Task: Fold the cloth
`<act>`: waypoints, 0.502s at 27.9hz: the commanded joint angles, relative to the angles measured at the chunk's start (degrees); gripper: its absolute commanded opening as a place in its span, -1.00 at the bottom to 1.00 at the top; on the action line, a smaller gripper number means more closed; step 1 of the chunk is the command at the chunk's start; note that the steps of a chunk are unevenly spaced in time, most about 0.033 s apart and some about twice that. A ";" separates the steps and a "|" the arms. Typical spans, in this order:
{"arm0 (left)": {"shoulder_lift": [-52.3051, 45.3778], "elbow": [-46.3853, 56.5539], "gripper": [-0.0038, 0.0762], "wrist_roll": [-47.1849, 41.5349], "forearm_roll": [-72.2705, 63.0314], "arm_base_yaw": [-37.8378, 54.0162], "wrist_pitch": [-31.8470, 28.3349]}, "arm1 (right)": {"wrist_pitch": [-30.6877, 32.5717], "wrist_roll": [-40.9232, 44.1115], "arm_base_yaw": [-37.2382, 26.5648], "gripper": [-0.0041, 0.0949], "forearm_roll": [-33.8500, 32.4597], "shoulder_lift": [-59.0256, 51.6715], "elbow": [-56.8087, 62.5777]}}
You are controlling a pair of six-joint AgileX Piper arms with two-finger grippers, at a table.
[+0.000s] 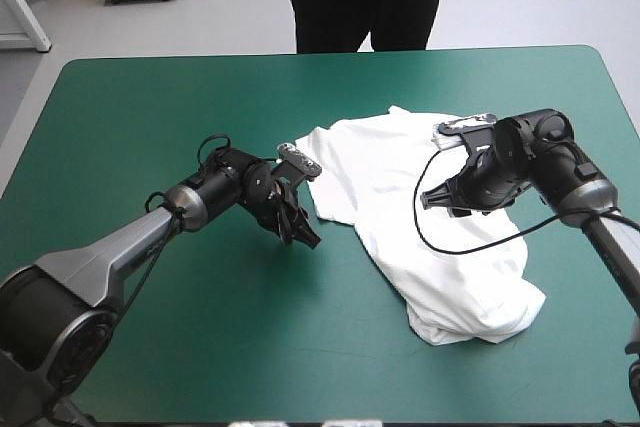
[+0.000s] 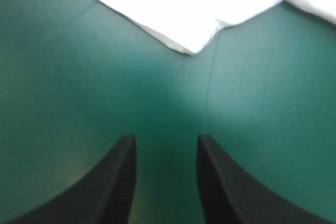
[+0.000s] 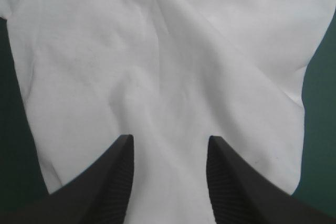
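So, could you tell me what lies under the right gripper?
The T-shirt lies under the open right gripper; teal-green cover shows beside it. Whatever the T-shirt covers is hidden.

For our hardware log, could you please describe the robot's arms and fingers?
The left arm and right arm have grey tubular links and black joints near the wrist. The left gripper and right gripper each carry two black fingers that taper to narrow tips.
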 commanded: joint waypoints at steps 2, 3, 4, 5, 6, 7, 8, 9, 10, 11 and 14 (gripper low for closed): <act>-6.86 -1.38 -0.22 -4.48 4.54 -0.16 1.14 | -0.83 -0.63 0.10 -0.08 -0.07 -1.78 -1.93; -7.79 -1.38 -0.22 -6.48 5.92 0.21 2.39 | -0.83 -0.63 0.10 -0.08 -0.07 -1.78 -1.93; -8.41 -1.38 -0.22 -8.02 6.80 0.52 3.86 | -0.79 -0.63 0.10 -0.08 -0.07 -1.78 -1.93; -9.16 -1.38 -0.22 -8.90 7.19 1.07 5.50 | -0.79 -0.63 0.10 -0.08 -0.07 -1.78 -1.93; -9.90 -1.38 -0.22 -9.19 7.66 1.70 7.14 | -0.70 -0.63 0.10 -0.08 -0.07 -1.78 -1.93; -10.60 -1.38 -0.22 -9.19 7.66 2.11 8.38 | -0.59 -0.63 0.10 -0.08 -0.07 -1.78 -1.93; -11.47 -1.38 -0.22 -9.19 8.08 2.83 10.03 | -0.45 -0.63 0.10 -0.08 -0.07 -1.78 -1.93; -12.50 -1.38 -0.22 -9.48 8.21 3.49 10.97 | -0.21 -0.63 0.10 -0.08 -0.07 -1.78 -1.93; -13.34 -1.38 -0.22 -9.63 8.23 4.19 11.72 | -0.20 -0.63 0.10 -0.08 -0.07 -1.78 -1.93; -14.52 -1.38 -0.22 -9.63 8.23 4.92 12.61 | 0.07 -0.63 0.10 -0.08 -0.07 -1.78 -1.93; -19.75 -1.38 -0.22 -10.38 8.23 7.78 15.98 | 0.19 -0.52 0.10 -0.08 -0.07 -1.78 -1.93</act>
